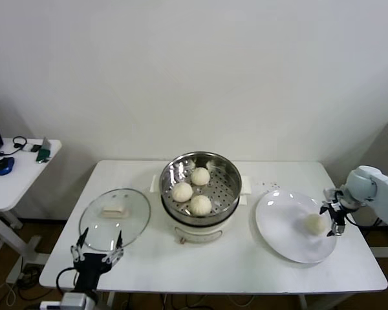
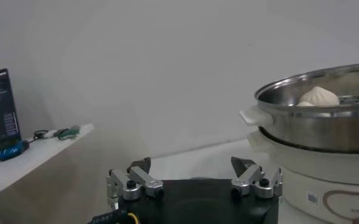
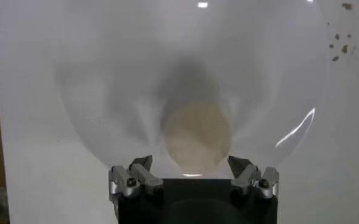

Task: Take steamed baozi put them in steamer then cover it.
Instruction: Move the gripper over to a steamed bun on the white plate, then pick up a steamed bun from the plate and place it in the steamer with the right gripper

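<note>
We find three baozi (image 1: 191,190) in the steamer (image 1: 227,169), which stands mid-tabletop toward the back edge. A fourth baozi (image 1: 315,223) lies on the plate (image 1: 278,223) near the right edge. The right gripper (image 1: 334,218) sits beside that bun, its claw spread and not pinching it. The cover (image 1: 115,218) lies flat near the left edge. The left gripper (image 1: 97,254) hovers at the cover's front rim, claw spread, holding nothing.
</note>
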`<state>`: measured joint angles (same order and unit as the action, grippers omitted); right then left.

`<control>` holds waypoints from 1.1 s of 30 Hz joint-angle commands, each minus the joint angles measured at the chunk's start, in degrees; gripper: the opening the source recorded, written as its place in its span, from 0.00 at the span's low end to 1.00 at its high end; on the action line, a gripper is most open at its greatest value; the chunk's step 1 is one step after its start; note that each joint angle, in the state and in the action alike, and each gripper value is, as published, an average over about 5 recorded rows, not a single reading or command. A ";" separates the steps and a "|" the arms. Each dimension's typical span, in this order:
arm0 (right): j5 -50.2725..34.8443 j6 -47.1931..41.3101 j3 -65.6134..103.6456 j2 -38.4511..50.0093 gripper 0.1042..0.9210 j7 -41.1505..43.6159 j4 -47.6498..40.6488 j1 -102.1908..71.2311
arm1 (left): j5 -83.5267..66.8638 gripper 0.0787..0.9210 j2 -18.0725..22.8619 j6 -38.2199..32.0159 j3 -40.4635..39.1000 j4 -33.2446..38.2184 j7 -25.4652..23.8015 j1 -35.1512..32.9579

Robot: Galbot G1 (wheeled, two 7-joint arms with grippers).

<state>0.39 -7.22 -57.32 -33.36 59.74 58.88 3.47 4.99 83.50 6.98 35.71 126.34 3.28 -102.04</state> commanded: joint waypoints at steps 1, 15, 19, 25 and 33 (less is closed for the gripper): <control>1.61 0.53 2.29 -4.15 0.88 0.39 -4.88 -2.09 | 0.18 0.88 -0.06 -0.03 0.07 -0.11 0.03 0.04; 0.90 0.55 0.09 -5.54 0.87 1.41 -5.33 -0.64 | 0.19 0.88 -0.14 -0.02 0.11 -0.32 0.09 0.18; 0.40 0.58 -0.41 -5.50 0.80 1.60 -5.51 -0.08 | 0.12 0.88 -0.09 -0.09 0.16 -0.36 0.11 0.12; -1.12 0.61 -1.54 -5.22 0.70 2.04 -5.28 1.81 | -0.11 0.88 -0.06 0.03 0.40 -0.69 0.15 0.76; -10.57 -1.13 -10.41 -5.22 0.67 1.60 -3.88 12.38 | -0.10 0.88 -0.13 0.09 -0.08 -0.86 0.07 0.96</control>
<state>-2.33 -7.23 -60.42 -38.10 61.50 54.37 6.91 4.92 83.47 7.06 35.86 125.59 3.42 -101.26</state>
